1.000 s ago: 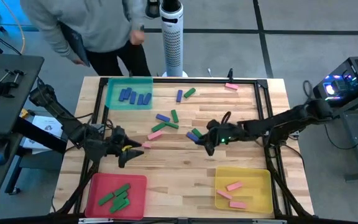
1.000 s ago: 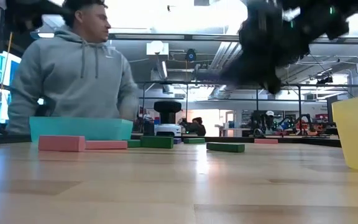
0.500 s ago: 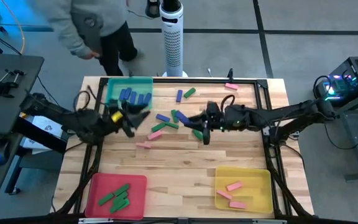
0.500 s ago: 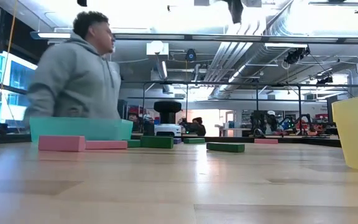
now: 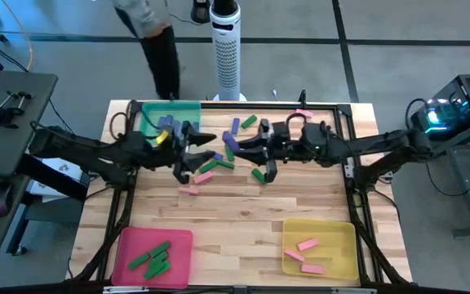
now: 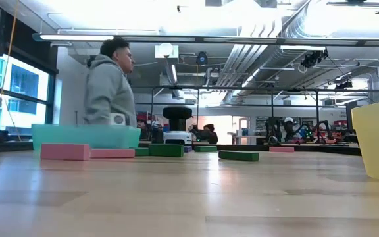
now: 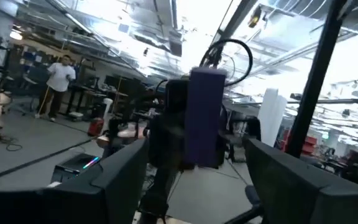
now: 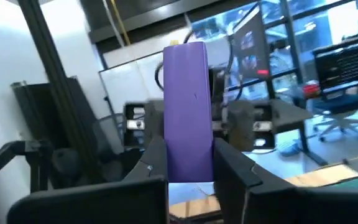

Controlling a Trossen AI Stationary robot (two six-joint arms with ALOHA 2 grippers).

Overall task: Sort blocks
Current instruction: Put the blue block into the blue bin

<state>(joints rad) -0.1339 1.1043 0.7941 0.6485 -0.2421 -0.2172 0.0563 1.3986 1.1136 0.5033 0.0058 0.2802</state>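
Observation:
High over the table's middle, my right gripper (image 5: 238, 145) is shut on a blue-violet block (image 8: 188, 112), also visible as the block (image 5: 230, 144) from above. My left gripper (image 5: 201, 153) faces it from the table's left, open. In the left wrist view that block (image 7: 207, 118) stands ahead of the gap between my left fingers (image 7: 120, 180), with space on both sides. Loose pink, green and blue blocks (image 5: 205, 175) lie flat on the wooden table (image 5: 243, 212). Neither gripper shows in the low view. My right gripper pinches the block's lower part (image 8: 188, 167) between its two fingers (image 8: 151, 168). It comes roughly level from the table's right. The block stands on end, most of its length above the fingers, lifted clear of the table.
A teal tray (image 5: 147, 122) with blue blocks stands at the far left, a red tray (image 5: 129, 245) with green blocks at the near left, a yellow tray (image 5: 337, 233) with pink blocks at the near right. A person (image 6: 110, 85) walks beyond the far edge.
Both grippers have risen from the table and tipped up to about level. My right gripper has lifted the blue-violet block clear and carried it toward the far left. My left gripper has swung from the near left toward the middle, facing it. The person has walked away.

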